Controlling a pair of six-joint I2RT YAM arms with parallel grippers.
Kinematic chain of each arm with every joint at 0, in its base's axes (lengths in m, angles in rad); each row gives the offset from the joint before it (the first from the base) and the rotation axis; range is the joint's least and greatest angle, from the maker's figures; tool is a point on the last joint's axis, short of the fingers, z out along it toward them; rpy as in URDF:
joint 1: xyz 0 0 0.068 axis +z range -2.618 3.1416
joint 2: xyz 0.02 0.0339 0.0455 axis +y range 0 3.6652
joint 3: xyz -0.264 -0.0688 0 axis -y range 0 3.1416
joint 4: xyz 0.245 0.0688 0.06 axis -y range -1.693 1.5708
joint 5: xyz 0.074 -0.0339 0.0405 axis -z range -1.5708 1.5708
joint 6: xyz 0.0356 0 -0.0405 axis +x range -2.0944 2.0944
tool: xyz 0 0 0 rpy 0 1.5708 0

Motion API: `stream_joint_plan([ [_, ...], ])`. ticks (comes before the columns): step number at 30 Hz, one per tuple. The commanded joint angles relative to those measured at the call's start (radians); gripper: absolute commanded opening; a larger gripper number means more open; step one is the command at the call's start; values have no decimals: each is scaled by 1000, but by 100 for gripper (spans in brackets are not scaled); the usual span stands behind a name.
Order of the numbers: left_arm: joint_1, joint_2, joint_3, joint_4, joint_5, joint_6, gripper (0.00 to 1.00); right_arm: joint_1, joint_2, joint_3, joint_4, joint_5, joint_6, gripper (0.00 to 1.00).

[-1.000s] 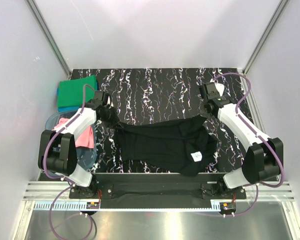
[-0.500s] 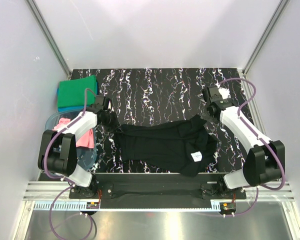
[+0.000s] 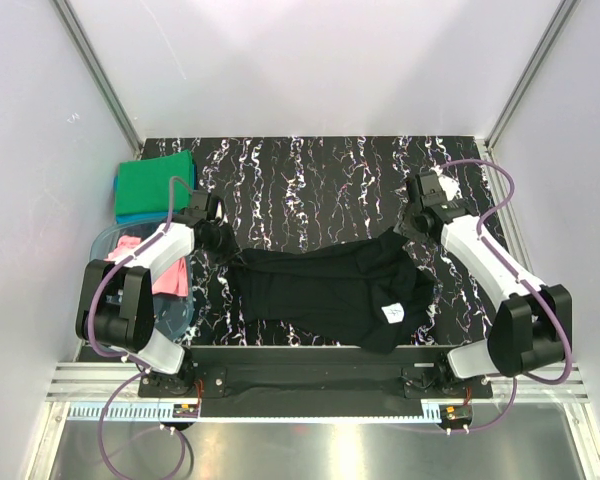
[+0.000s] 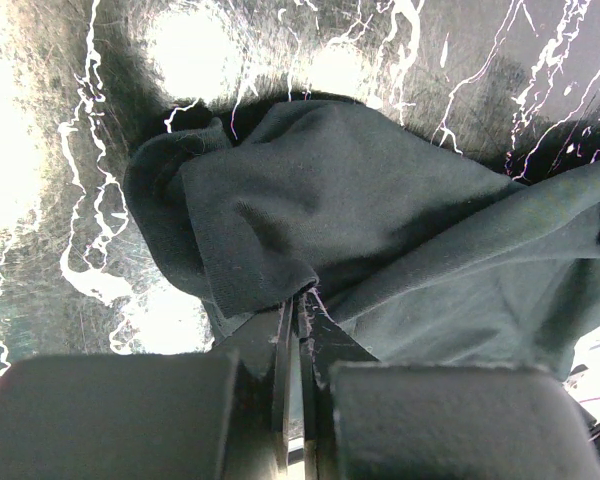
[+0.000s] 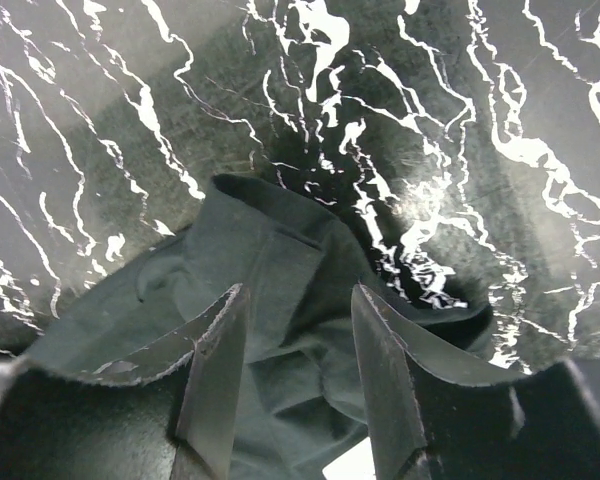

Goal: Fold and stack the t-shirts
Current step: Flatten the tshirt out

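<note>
Black t-shirt (image 3: 325, 290) lay rumpled across the marbled counter (image 3: 320, 170), near its front edge. Left end effector (image 4: 300, 300) was clamped on the shirt's left edge. Right end effector (image 5: 295, 300) hung over the right corner, fingers apart, gripping nothing. Green t-shirt (image 3: 152, 185) sat folded far left.
</note>
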Motion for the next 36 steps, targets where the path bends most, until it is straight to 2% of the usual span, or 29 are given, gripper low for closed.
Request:
stream_joint_plan([
  [1,-1,-25,22,29,-5,21,4,-1,24,65,7,-8,78,53],
  [7,-7,-32,13,40,-4,14,4,-4,144,180,-142,43,196,53],
  [16,-13,-49,10,33,-8,18,4,-15,253,238,-214,60,242,52],
  [21,-13,-55,9,31,-16,18,4,-16,248,224,-227,70,245,47],
  [25,-15,-55,7,33,-22,18,4,-16,205,192,-231,96,242,35],
  [33,-24,-66,3,22,-30,12,4,-16,127,120,-228,103,225,24],
  [34,-25,-77,-2,19,-36,11,4,-16,116,108,-219,106,219,20],
  [36,-28,-95,-28,10,-39,5,8,-18,83,62,-205,136,213,0],
])
